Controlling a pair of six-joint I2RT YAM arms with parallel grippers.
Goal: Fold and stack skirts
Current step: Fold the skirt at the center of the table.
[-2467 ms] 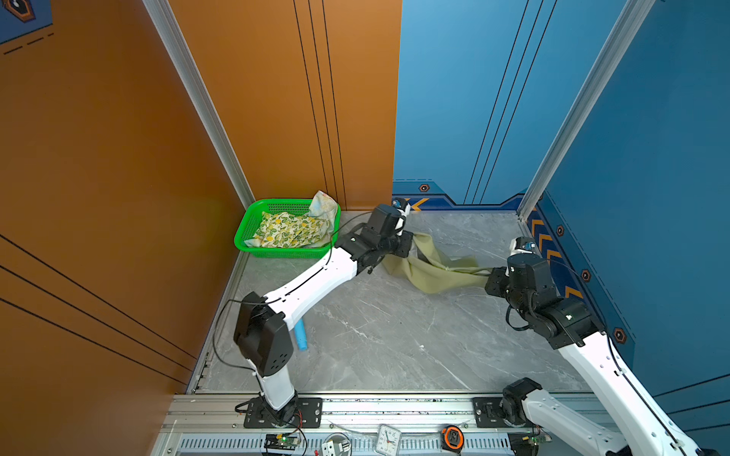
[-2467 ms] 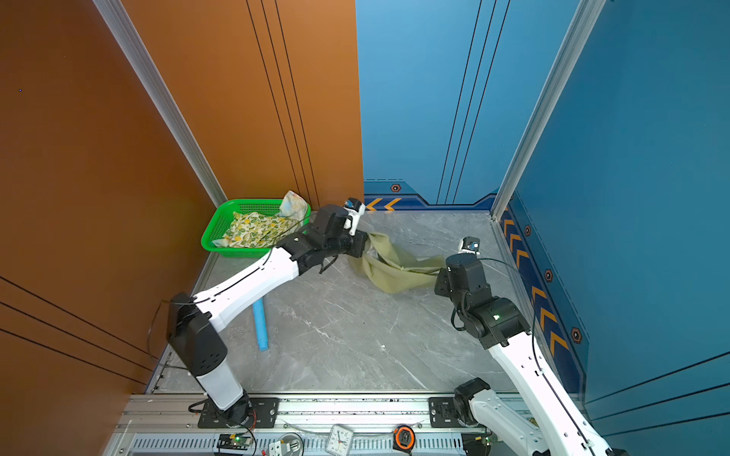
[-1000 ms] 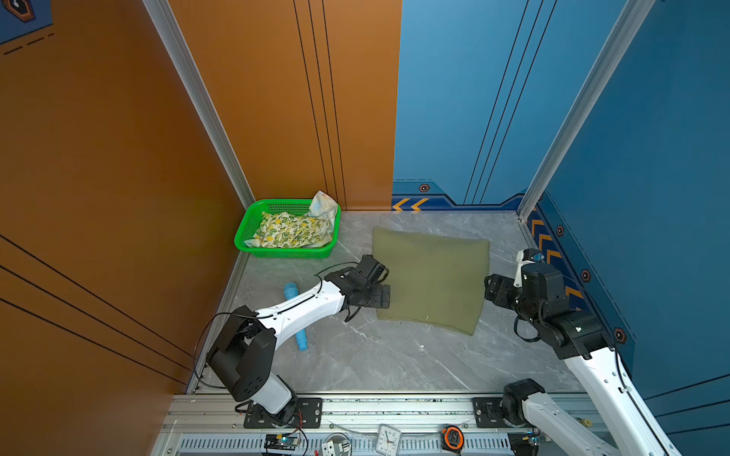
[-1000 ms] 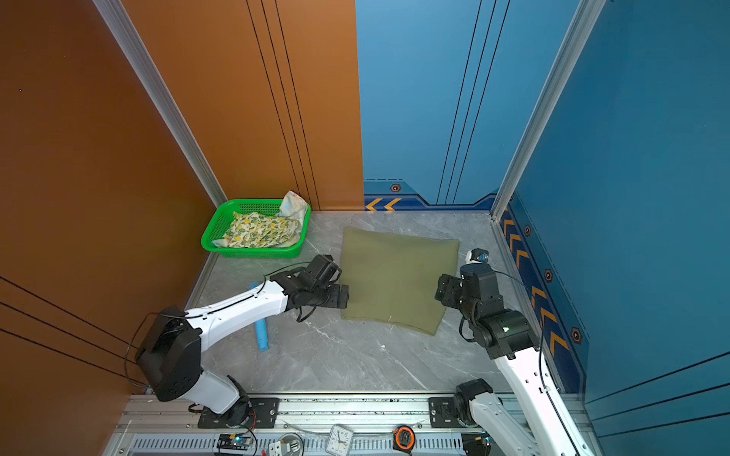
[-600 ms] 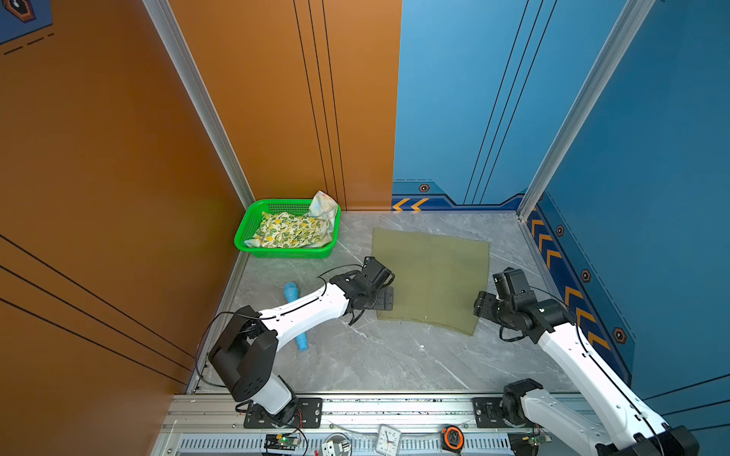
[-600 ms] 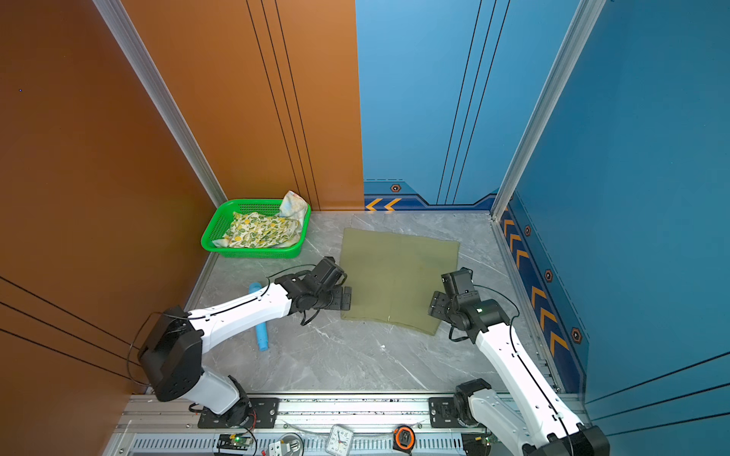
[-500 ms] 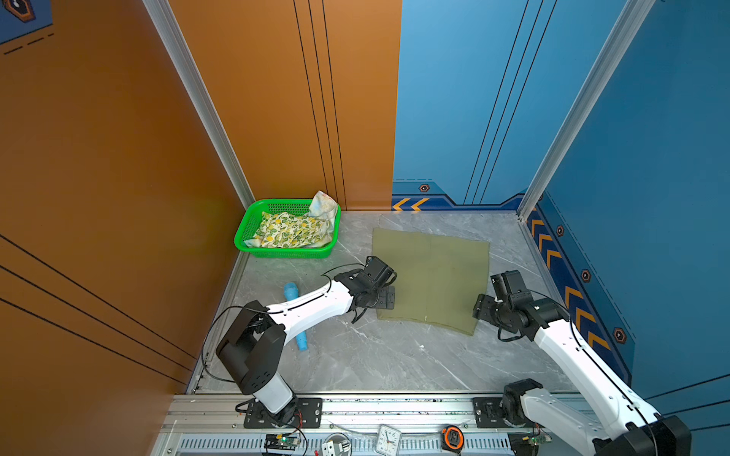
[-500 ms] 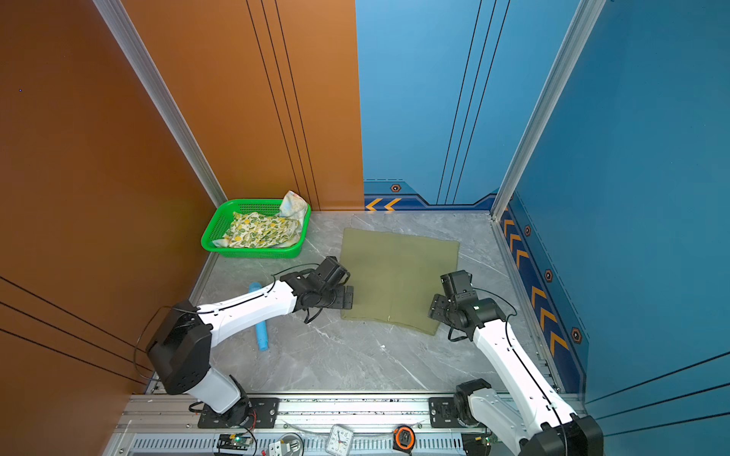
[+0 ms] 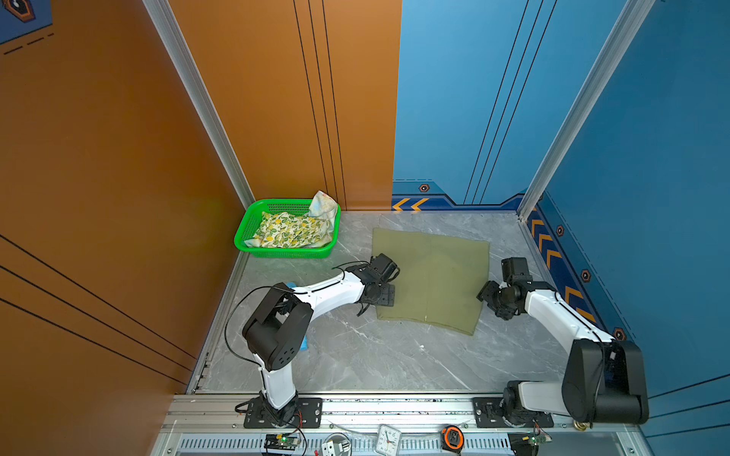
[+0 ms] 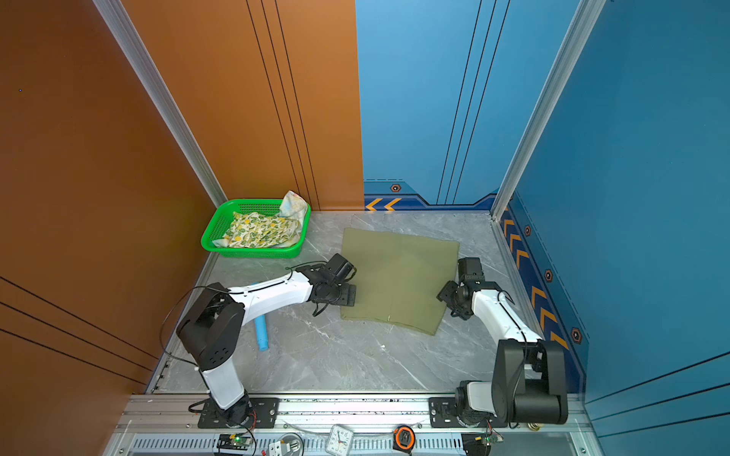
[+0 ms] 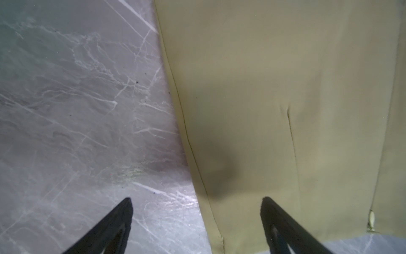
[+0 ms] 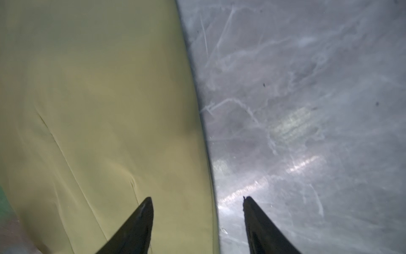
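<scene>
Lying flat and spread out on the grey marble desk (image 9: 375, 355), the olive-green skirt (image 9: 430, 276) sits between your two arms in both top views. Your left end effector (image 11: 195, 199) is down at the skirt's left edge with its jaws wide apart and nothing in them: one finger (image 11: 283, 224) over the cloth, the other over bare desk. Your right end effector (image 12: 196, 198) straddles the opposite edge the same way, parted and holding nothing. Farther out, at the far left corner, the lemon-print skirt (image 9: 290, 235) lies crumpled in the green basket (image 9: 288, 252) – the pastel skirt (image 9: 324, 205) is bunched at its far right corner. A light-blue toy (image 10: 261, 331) lies on the desk under your left arm.
</scene>
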